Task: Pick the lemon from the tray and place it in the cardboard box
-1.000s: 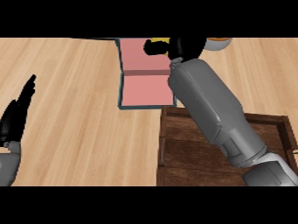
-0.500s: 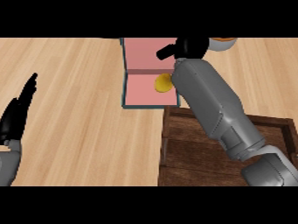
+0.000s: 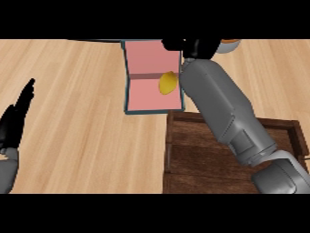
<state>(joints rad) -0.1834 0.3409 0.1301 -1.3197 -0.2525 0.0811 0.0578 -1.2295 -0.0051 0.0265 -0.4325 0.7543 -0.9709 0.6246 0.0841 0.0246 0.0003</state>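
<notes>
The light wooden counter (image 3: 77,136) filled the view. On it, at the near right, stood the dark brown tray (image 3: 197,154), and the grey right forearm (image 3: 217,104) passed over it toward the far edge. The pink box (image 3: 147,95) lay just beyond the tray. The left hand (image 3: 13,120) rested at the left with straight, open fingers. The right hand (image 3: 192,45) was at the box's far end; whether it was open or closed could not be told. The lemon (image 3: 168,83) lay in the box by its right rim, not held, its long axis running far to near, slightly tilted.
</notes>
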